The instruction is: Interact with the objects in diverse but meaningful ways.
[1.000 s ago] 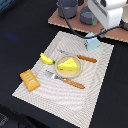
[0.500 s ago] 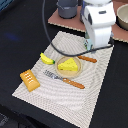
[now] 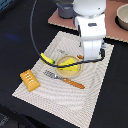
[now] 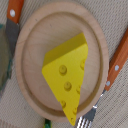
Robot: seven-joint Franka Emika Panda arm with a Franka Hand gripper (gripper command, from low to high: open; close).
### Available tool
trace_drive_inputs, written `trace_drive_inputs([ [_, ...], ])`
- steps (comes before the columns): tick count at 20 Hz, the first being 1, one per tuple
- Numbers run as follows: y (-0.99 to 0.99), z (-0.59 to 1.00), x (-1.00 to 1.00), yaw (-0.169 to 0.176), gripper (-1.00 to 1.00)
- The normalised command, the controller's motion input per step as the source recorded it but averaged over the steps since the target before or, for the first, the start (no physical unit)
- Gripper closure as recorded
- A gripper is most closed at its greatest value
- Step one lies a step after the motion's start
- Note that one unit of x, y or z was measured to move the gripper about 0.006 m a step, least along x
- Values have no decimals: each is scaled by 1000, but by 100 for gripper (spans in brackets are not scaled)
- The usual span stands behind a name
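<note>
Hovering over the yellow holed cheese wedge (image 4: pixel 66 75) lying on its round wooden plate (image 4: pixel 30 80); my fingers are spread

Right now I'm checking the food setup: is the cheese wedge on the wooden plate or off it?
On it. The cheese wedge lies flat inside the wooden plate, its tip reaching the rim.

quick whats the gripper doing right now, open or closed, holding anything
Gripper: open, holding nothing. Its fingers are spread; the arm hangs over the cheese wedge on the wooden plate, and nothing shows the cheese being gripped.
</note>
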Motion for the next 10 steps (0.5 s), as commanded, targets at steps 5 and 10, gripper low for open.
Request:
trace_drive_inputs([
  [5,-220,-313,-195,48,-100],
  [10,6,-174,-224,86,-100],
])
